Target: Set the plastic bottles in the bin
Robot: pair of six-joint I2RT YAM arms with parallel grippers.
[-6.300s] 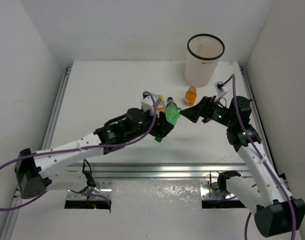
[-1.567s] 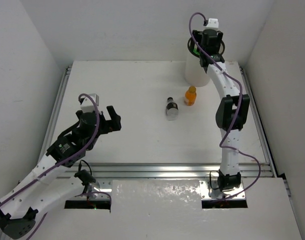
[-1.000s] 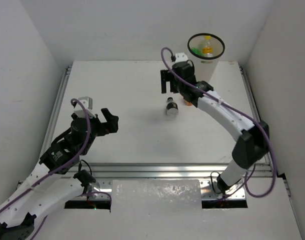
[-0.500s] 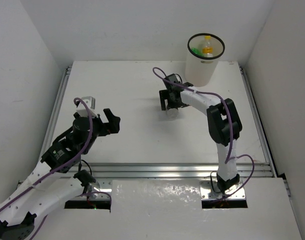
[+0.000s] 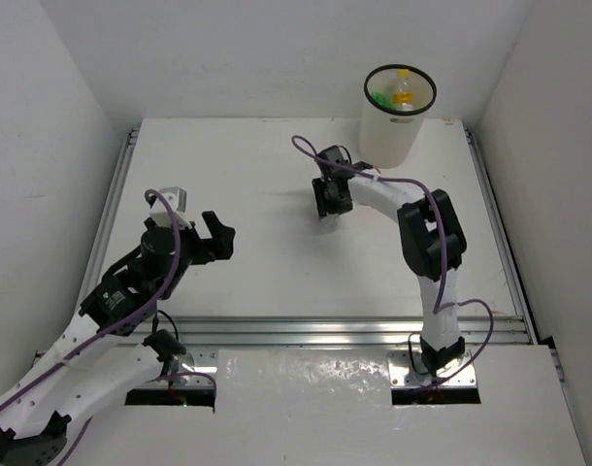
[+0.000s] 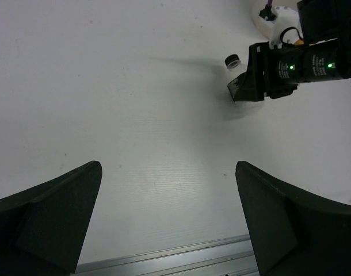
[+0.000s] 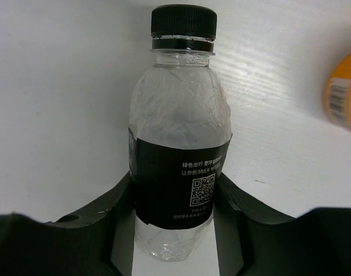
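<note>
A clear plastic bottle (image 7: pixel 178 115) with a black cap and a black label lies on the white table. My right gripper (image 7: pixel 172 201) is shut on it, its fingers pressed to both sides of the label. From above, that gripper (image 5: pixel 332 197) covers the bottle. In the left wrist view, the black cap (image 6: pixel 231 61) pokes out past the gripper. An orange bottle (image 7: pixel 343 92) stands just right of the held one. The bin (image 5: pixel 388 141) stands at the back right, with a green bottle (image 5: pixel 378 97) and a yellow-capped bottle (image 5: pixel 403 92) inside. My left gripper (image 5: pixel 213 238) hovers open at the left, holding nothing.
White walls close in the table on the left, back and right. A metal rail (image 5: pixel 325 330) runs along the near edge, in front of the arm bases. The right arm's forearm (image 5: pixel 383 194) stretches over the table between its base and the bin.
My right gripper came back from the bin, dropped onto the clear bottle and closed its jaws on the label. The left arm has moved out to the left and opened its gripper.
</note>
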